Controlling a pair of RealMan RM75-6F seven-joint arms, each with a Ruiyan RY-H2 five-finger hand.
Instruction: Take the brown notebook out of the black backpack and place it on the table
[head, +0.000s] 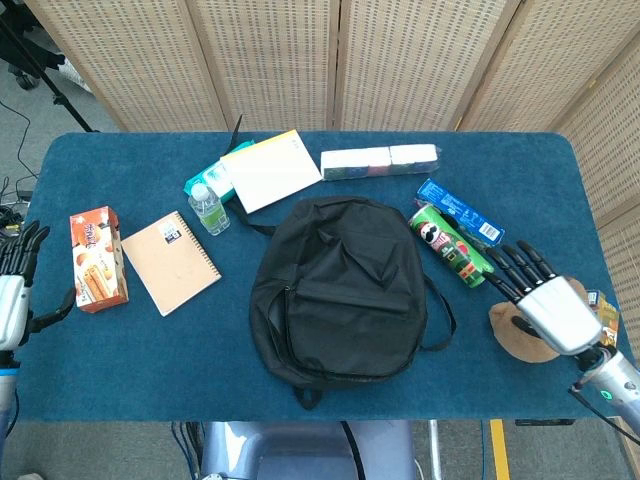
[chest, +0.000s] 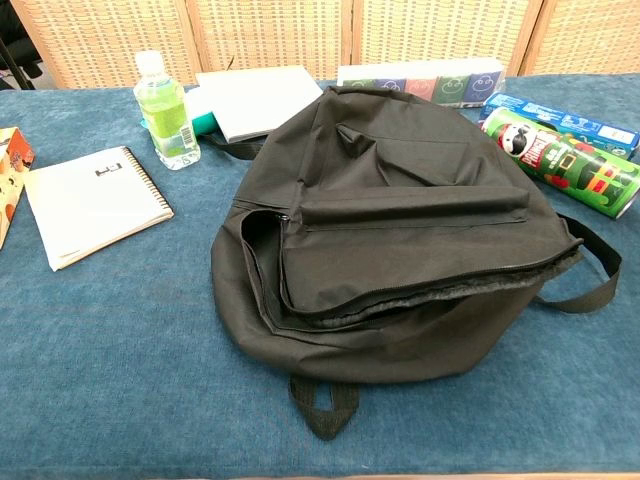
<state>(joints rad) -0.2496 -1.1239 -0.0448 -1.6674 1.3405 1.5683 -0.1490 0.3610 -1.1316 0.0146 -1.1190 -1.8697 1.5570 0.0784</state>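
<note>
So the brown notebook (head: 171, 262) is out and lying flat on the blue desk (head: 213, 383), left of centre in the head view, spiral edge toward the upper right. Nothing is touching it. In the chest view it sits at the left of the frame, with a small dark label near its top edge.

The black backpack (head: 340, 290) is in the middle of the desk, flap flopped down over the opening. The zipper is not closed though: in the chest view you can see the gap running along the front. A strap loop sticks out at the bottom edge and another curves off to the right.

The left robot hand (head: 12, 290) is at the far left edge of the head view, mostly cut off. Fingers point up and look spread with nothing in them, though so little shows that I'm only fairly sure. The right robot hand (head: 545, 295) is at the lower right, fingers spread apart and holding nothing, sitting over a brown plush toy (head: 515, 335). Can't tell if it's actually touching it.

Other stuff: an orange snack box (head: 97, 258) just left of the notebook, a green drink bottle (head: 209, 209) above it, a white pad (head: 271, 169) behind the backpack, a tissue pack (head: 379, 161) at the top, and a green chip can (head: 447, 245) next to a blue box (head: 458, 212) on the right.
</note>
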